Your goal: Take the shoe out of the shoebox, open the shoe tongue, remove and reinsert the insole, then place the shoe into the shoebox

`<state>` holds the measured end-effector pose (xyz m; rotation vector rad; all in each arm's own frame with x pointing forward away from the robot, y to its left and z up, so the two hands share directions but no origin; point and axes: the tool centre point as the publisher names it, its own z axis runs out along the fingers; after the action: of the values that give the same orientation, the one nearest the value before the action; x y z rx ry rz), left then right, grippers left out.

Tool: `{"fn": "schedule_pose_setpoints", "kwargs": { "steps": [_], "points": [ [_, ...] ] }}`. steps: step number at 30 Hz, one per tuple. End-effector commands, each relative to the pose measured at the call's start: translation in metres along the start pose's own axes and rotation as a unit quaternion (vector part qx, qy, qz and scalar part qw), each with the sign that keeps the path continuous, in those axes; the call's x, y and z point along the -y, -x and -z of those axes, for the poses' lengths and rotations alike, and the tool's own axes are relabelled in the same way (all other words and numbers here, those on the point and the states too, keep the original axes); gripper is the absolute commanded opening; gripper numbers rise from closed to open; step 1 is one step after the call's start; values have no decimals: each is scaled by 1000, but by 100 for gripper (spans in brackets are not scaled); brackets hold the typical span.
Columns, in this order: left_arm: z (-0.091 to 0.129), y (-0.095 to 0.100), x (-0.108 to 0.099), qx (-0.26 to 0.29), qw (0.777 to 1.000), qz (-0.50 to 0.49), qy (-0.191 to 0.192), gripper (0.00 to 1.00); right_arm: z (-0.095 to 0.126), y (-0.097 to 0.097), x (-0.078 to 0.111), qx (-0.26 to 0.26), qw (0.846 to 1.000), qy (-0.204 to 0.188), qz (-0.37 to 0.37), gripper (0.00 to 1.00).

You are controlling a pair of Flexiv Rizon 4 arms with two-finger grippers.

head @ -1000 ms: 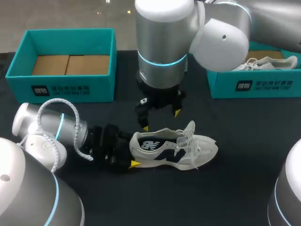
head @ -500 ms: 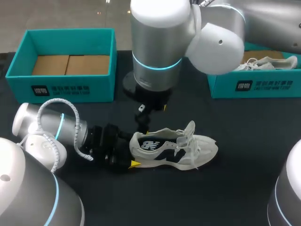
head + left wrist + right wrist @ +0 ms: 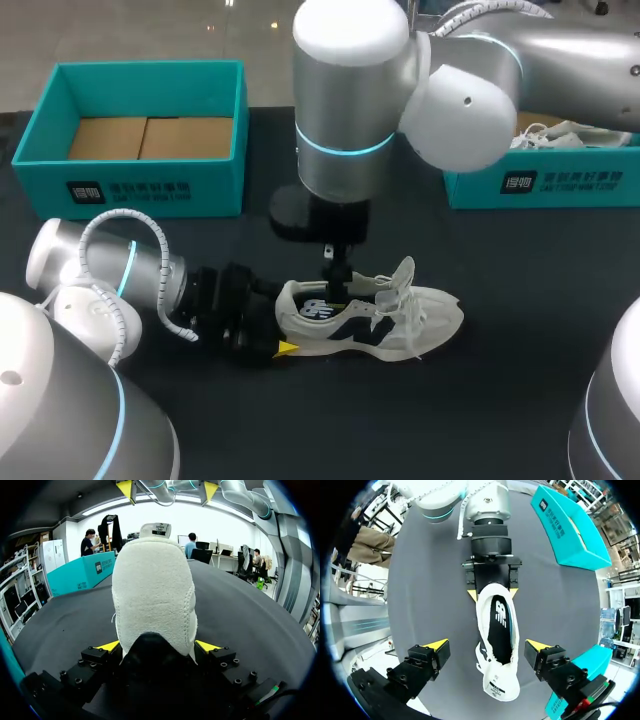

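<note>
A white and navy sneaker lies on its sole on the black table, toe pointing right. My left gripper is shut on its heel; in the left wrist view the yellow tips press the white heel from both sides. My right gripper hangs straight down over the shoe's opening, open. In the right wrist view its fingers stand wide on either side of the shoe, apart from it. The dark insole with a white logo shows inside. The tongue and laces lie beside the right gripper, toward the toe.
A teal shoebox with a bare cardboard bottom stands at the back left. A second teal box at the back right holds another white shoe. My right arm's large wrist blocks the middle back.
My right arm has come down, its wrist turning, so its gripper now hangs over the shoe's opening. Left gripper and shoe have not moved.
</note>
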<state>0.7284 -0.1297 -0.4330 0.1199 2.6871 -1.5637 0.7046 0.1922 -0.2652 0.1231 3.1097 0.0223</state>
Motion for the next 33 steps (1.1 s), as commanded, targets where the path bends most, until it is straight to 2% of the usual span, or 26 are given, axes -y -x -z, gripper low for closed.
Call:
{"fn": "schedule_pose_setpoints", "kwargs": {
  "steps": [1, 2, 3, 8, 19, 28, 33],
  "points": [
    [-2, 0, -3, 0, 1000, 0, 2, 0, -18, 10, -10, -37, 999, -5, 0, 42],
    [-2, 0, -3, 0, 1000, 0, 2, 0, -21, 10, -10, -37, 999, 1, -1, 10],
    [-2, 0, -3, 0, 1000, 0, 2, 0, -24, 10, -10, -39, 999, 1, -3, 0],
    [-2, 0, -3, 0, 1000, 0, 2, 0, -37, 9, -8, -53, 998, -3, -26, 0],
    [-2, 0, -3, 0, 1000, 0, 2, 0, -58, 8, -12, -36, 998, 1, -49, 0],
    [-2, 0, -3, 0, 1000, 0, 2, 0, -86, 17, -8, -42, 997, 4, -65, 0],
    [-2, 0, -3, 0, 1000, 0, 2, 0, -94, 24, -4, -42, 997, 1, -72, 0]
  ]
}}
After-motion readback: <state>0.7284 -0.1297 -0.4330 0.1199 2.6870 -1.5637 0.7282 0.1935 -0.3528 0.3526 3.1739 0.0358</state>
